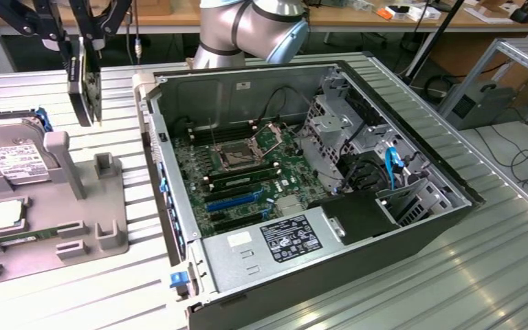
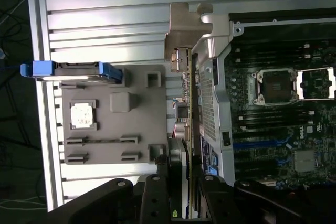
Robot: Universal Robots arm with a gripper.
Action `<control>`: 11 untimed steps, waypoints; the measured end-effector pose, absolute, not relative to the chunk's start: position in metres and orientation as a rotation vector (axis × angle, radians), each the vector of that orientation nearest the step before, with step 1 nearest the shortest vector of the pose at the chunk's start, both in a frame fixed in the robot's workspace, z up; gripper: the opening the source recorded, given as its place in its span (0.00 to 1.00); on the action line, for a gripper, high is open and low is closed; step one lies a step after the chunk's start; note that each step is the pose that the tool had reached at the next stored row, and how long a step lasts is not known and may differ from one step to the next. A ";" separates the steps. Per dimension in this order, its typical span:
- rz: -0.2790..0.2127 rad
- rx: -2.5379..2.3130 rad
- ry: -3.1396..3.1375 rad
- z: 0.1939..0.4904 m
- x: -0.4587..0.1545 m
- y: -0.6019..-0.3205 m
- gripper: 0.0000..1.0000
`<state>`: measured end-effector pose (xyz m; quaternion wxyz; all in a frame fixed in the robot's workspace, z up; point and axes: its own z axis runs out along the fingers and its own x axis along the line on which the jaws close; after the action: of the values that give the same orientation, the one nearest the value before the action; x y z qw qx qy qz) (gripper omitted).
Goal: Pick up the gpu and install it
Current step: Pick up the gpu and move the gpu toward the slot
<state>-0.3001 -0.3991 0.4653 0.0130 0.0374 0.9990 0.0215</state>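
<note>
exterior view, pincer (image 1: 85, 45) gripping gpu (image 1: 82, 96) (upright), beside open computer case (image 1: 218, 96)

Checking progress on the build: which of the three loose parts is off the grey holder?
The gpu: the black card hanging upright in the gripper, beside the open case. The hard drive and processor chip sit on the grey holder.
</note>
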 end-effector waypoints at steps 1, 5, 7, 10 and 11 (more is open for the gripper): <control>0.067 0.116 3.113 0.465 -0.299 -0.399 0.27; 0.067 0.116 3.113 0.465 -0.295 -0.399 0.27; 0.067 0.116 3.113 0.465 -0.293 -0.399 0.27; 0.067 0.116 3.113 0.465 -0.291 -0.399 0.27; 0.067 0.116 3.113 0.465 -0.290 -0.399 0.27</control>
<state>-0.2902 -0.3991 0.4652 0.0130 0.0374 0.9990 0.0215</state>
